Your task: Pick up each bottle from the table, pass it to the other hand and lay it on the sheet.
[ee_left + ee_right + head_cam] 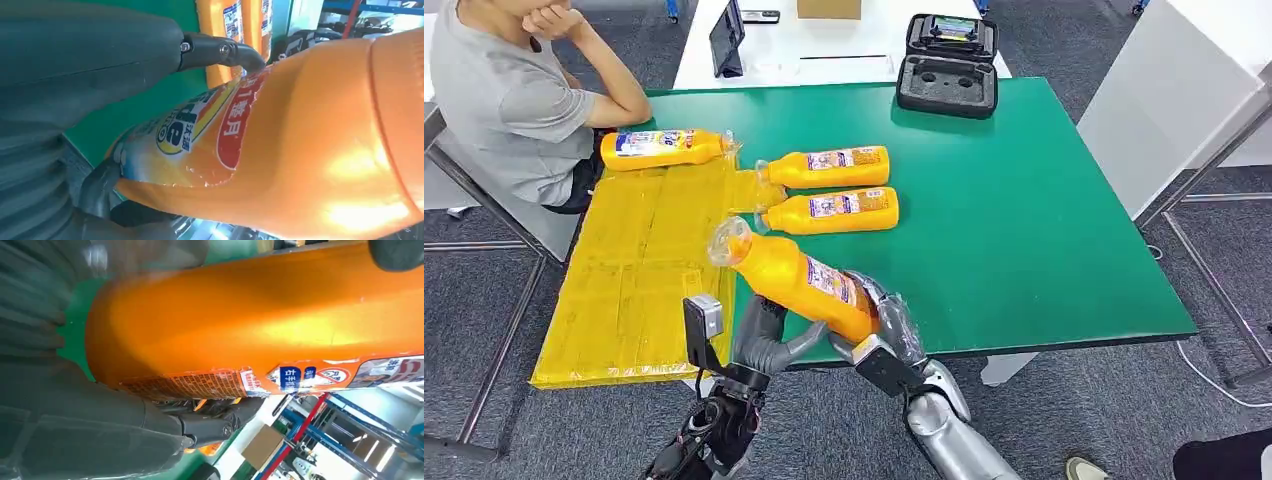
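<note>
Silver arms [954,430] end in grey, dark-fingered hands.

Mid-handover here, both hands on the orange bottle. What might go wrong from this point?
1. The orange plastic bottle is tilted, with the right hand at its base and the left hand underneath; an early release by the right hand might drop it.
2. It hangs at the green table edge, so a slip may send it to the floor.
3. One bottle already lies on the yellow sheet; avoid knocking it.

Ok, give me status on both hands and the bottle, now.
Right hand grips base of raised bottle; left hand closed on it too, mid-handover. One bottle on sheet, two on green table. Seated person beside sheet.
</note>
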